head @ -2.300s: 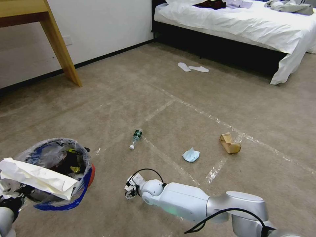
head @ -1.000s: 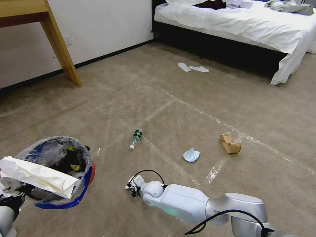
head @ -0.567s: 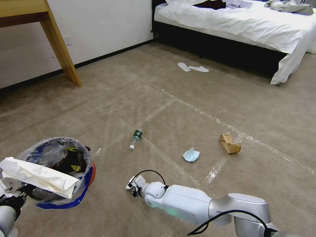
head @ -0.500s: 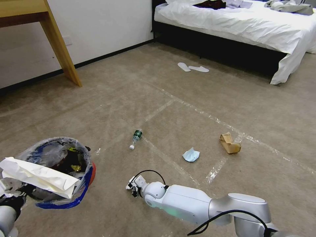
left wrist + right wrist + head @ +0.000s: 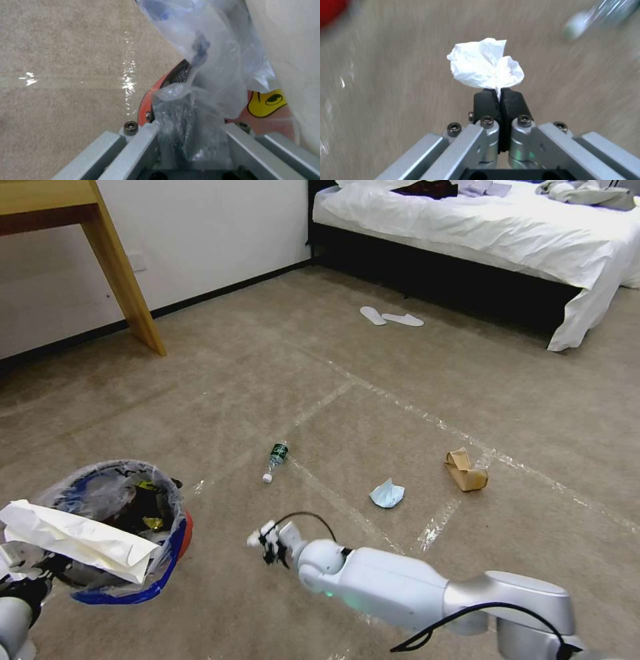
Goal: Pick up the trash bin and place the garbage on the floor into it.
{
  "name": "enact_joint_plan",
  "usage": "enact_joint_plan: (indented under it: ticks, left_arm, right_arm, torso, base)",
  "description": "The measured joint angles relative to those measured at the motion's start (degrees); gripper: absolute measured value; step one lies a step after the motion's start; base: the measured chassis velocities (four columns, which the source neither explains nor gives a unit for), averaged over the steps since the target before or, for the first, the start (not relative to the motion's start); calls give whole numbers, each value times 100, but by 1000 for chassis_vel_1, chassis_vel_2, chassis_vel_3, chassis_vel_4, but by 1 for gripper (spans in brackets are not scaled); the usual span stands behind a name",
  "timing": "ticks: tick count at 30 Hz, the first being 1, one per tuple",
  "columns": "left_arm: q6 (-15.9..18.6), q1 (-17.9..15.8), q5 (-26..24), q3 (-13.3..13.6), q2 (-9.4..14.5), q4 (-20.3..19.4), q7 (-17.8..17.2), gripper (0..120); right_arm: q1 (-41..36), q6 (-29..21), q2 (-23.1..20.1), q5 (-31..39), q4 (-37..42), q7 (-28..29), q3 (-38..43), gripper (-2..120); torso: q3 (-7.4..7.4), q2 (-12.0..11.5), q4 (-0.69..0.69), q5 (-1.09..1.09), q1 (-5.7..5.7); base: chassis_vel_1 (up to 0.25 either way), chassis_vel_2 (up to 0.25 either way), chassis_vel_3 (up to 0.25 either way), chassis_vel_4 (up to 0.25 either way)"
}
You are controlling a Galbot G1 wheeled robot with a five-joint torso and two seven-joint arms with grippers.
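Observation:
The red trash bin with its crinkly clear liner hangs at the lower left, holding dark litter and a large white paper across its rim. My left gripper is shut on the bin's rim and liner. My right gripper is lifted off the carpet, shut on a crumpled white tissue, to the right of the bin. On the floor lie a small green-labelled bottle, a blue mask and a brown paper bag.
A wooden table leg stands at the far left by the wall. A bed with white sheets fills the far right, with two white slippers before it. Tape lines cross the carpet.
My right gripper has risen from the carpet with the white tissue and shifted slightly toward the bin. The bin and floor litter stay put.

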Motion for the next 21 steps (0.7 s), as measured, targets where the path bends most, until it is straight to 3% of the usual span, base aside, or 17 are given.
enact_joint_plan:
  ticks: [2, 7, 11, 13, 21]
  left_arm:
    - [4, -38, 2, 16, 19, 76, -3, 0]
    - [10, -61, 7, 52, 42, 154, -8, 0]
    - [16, -69, 6, 64, 45, 165, -14, 0]
    - [29, -73, 3, 84, 50, 188, -19, 0]
    - [54, -22, -106, 71, 100, 188, -41, 0]
  right_arm:
    - [2, 96, -434, 38, 511, 21, 326, 0]
    - [-48, 175, -1028, 113, 1194, 44, 855, 0]
    - [-67, 179, -1216, 170, 1512, 47, 1062, 0]
    - [-49, 209, -1487, 309, 2106, 57, 1344, 0]
    - [459, 358, -1656, 857, 3051, -33, 1634, 0]
  torso:
    - [0, 0, 0, 0, 0]
    - [0, 0, -3, 0, 0]
    - [0, 0, -2, 1, 0]
    - [0, 0, -1, 1, 0]
    - [0, 0, 0, 0, 0]
  base:
    - [0, 0, 0, 0]
    - [0, 0, 0, 0]
    - [0, 0, 0, 0]
    - [0, 0, 0, 0]
    - [0, 0, 0, 0]
